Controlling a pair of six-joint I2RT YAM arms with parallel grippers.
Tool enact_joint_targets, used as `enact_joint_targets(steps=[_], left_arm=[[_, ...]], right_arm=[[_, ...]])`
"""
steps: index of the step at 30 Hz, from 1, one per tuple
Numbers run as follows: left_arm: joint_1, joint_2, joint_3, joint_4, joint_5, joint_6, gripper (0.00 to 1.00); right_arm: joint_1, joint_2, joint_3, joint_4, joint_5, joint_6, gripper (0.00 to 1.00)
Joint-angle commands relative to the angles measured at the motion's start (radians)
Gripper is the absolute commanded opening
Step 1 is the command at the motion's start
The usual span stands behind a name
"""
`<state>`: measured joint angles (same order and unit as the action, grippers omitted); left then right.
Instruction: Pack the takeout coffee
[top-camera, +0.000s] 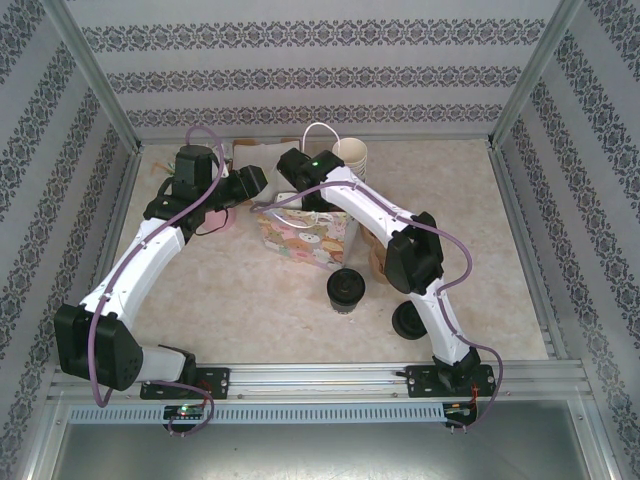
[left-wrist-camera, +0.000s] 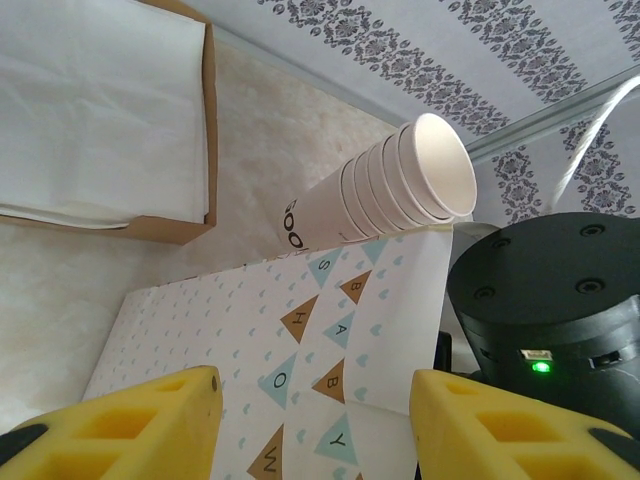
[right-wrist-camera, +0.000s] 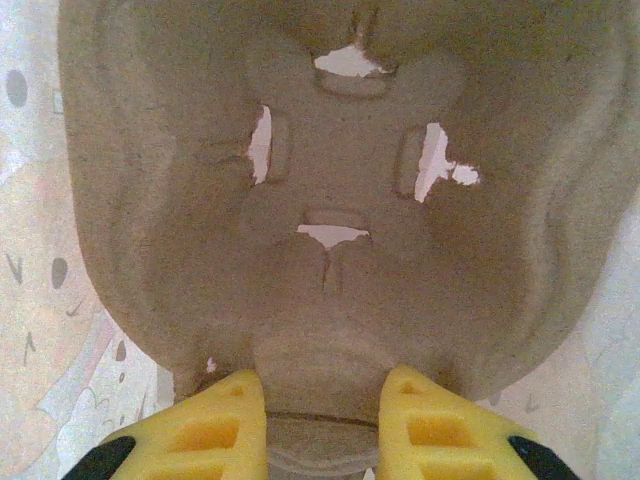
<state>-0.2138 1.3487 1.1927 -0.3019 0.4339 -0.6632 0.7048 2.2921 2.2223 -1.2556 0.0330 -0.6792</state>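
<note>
A dark print is carried on the stack of lidless paper cups (left-wrist-camera: 400, 185), of which only two rounded characters like "00" can be read. A bunting of pennants is printed on the gift bag (left-wrist-camera: 230, 350), each with a single letter; "B", "A", "B", "Y" and "O", "W" can be made out.

The left gripper (left-wrist-camera: 315, 395) is seen about half open, with nothing clamped. The bag's printed panel lies just beyond the gap, and the cup stack stands farther out past it. Whether the fingers touch the bag cannot be told. Beyond the left finger, a cardboard box (left-wrist-camera: 207, 120) is filled with white paper sheets (left-wrist-camera: 90, 110).

The right gripper (right-wrist-camera: 325, 385) is closed narrowly on the near rim of a moulded pulp cup carrier (right-wrist-camera: 340, 200). The carrier is set inside the bag, whose cartoon-printed walls are seen on both sides.

The takeout coffee (top-camera: 347, 290) stands on the table, well apart from both grippers, on the arm-base side of the bag. A loose black lid (top-camera: 408, 318) lies near it.
</note>
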Motion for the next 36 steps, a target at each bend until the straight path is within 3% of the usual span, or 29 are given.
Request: enact_joint_targets(steps=[1,18,30,36], left_arm=[[0.004,0.011,0.010,-0.014,0.019,-0.003,0.53],[-0.016,0.021,0.036,-0.020,0.012,-0.024,0.51],[-0.034,-0.009,0.056,-0.013,-0.032,-0.050,0.51],[-0.035,-0.039,0.042,-0.001,-0.063,-0.063,0.52]], right_arm=[[-0.003,0.035,0.023,-0.036,-0.040,0.038,0.14],[-0.005,0.023,0.095,-0.124,0.084,0.180,0.13],[-0.004,-0.025,0.126,-0.066,0.094,0.245,0.13],[-0.007,0.038,0.110,-0.074,0.095,0.254,0.11]])
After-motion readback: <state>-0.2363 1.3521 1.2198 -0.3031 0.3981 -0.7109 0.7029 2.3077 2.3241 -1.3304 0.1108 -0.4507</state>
